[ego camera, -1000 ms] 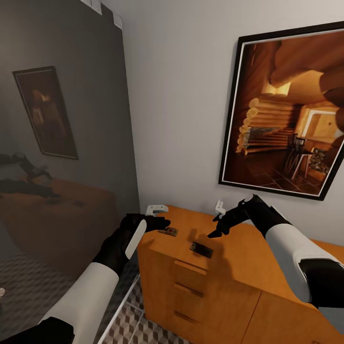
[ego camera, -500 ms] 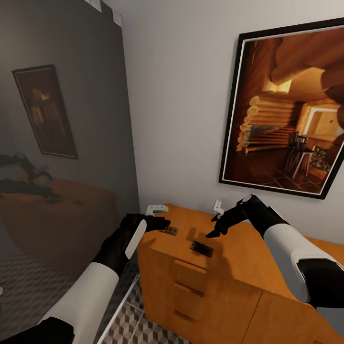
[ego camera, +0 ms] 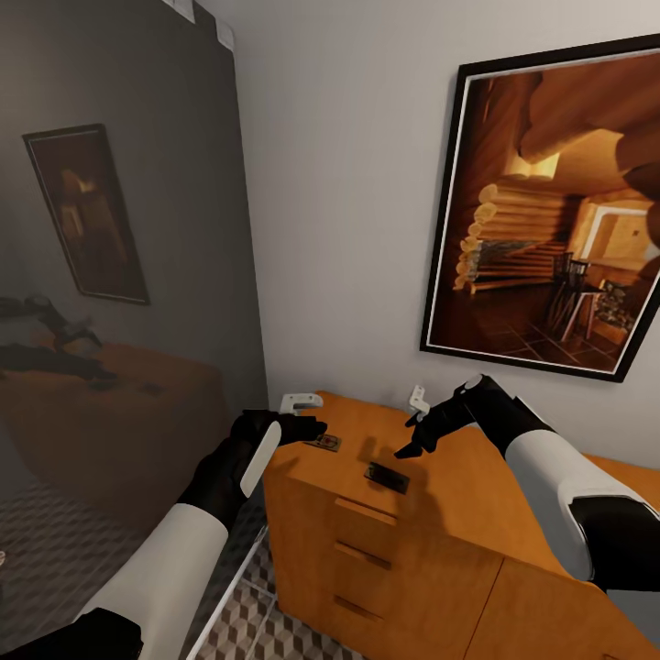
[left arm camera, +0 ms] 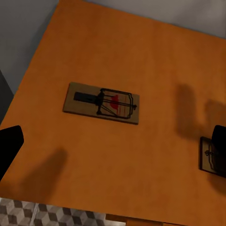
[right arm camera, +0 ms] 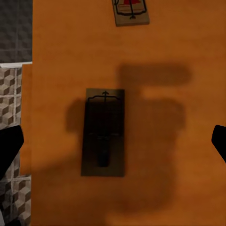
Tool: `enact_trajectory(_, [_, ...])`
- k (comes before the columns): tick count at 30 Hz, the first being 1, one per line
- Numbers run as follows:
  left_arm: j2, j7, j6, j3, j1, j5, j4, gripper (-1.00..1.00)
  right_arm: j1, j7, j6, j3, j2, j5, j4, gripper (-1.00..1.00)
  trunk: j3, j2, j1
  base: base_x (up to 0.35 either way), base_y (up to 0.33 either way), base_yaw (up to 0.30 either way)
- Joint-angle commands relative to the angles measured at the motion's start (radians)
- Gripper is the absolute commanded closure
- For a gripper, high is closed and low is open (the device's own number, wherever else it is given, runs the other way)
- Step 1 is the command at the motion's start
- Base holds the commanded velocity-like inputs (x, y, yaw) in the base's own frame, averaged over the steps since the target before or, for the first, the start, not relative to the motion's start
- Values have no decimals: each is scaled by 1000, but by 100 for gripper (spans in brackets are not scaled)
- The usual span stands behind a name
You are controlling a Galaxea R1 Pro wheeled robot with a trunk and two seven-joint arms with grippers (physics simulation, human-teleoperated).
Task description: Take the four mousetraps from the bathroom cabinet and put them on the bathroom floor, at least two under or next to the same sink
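Two mousetraps lie flat on the orange-brown cabinet [ego camera: 458, 513]. One mousetrap [ego camera: 323, 443] sits near the top's left corner, just past my left gripper [ego camera: 307, 425]. In the left wrist view this mousetrap [left arm camera: 101, 102] lies between my widely spread black fingertips [left arm camera: 9, 146], so the gripper is open and above it. The other mousetrap [ego camera: 386, 477] lies near the front edge, in shadow below my right gripper [ego camera: 411, 436]. The right wrist view has that mousetrap [right arm camera: 103, 139] centred under my open right gripper [right arm camera: 114, 141], with the first mousetrap [right arm camera: 131, 12] further off.
A dark tinted glass panel [ego camera: 119, 275] stands left of the cabinet. Cube-patterned floor tiles [ego camera: 266, 623] run below the drawer fronts [ego camera: 367, 559]. A large framed picture [ego camera: 550, 211] hangs on the wall behind the cabinet.
My right gripper has stayed almost still above the front mousetrap. The left gripper and both mousetraps have stayed put.
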Motion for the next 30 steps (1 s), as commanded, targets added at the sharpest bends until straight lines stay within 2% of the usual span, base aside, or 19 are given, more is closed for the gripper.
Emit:
enact_trajectory(1, [0, 0, 0, 0, 0, 0, 0, -100, 0, 0, -1, 0, 0, 0, 1, -100, 0, 0, 0, 0, 0, 0])
enact_trajectory(19, [0, 0, 0, 0, 1, 0, 0, -100, 0, 1, -4, 0, 0, 1, 9, -100, 0, 0, 0, -8, 0, 0])
enact_trajectory(30, [0, 0, 1, 0, 1, 0, 0, -100, 0, 1, -4, 0, 0, 1, 9, -100, 0, 0, 0, -177, 0, 0])
